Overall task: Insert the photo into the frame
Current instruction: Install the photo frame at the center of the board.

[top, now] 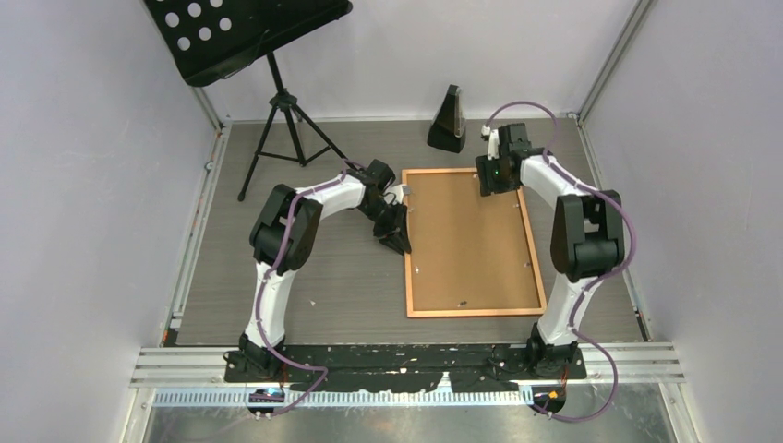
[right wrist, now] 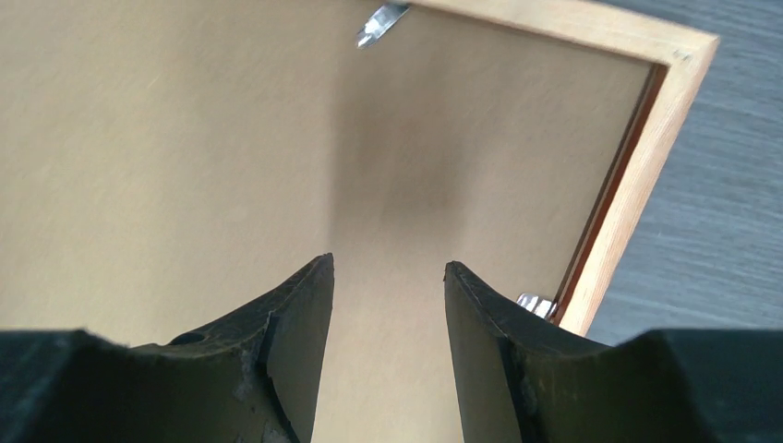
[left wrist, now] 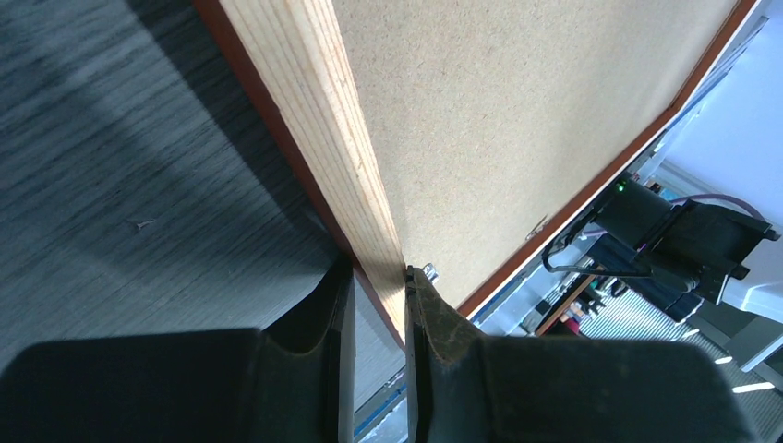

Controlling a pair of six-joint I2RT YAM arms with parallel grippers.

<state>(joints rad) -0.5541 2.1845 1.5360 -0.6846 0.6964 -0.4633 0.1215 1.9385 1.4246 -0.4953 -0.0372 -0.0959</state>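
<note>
Left claw (left wrist: 377, 274) is pinched on the left rail of the frame (top: 475, 312), one finger each side of the wood edge. Frame lies back-up on the table (top: 351, 295) between the two arms, with the brown backing board (top: 466, 240) filling it. Right claw (right wrist: 388, 266) is spread over the board near the frame's far edge, gripping nothing; can't tell if it touches the board.

A thin copper-orange wooden frame (top: 471, 312) lies on the grey wood-grain table (top: 351, 277), brown fibreboard backing (top: 466, 240) up; left claw (top: 399, 235) at its left edge, right claw (top: 487, 180) over its far end.
</note>
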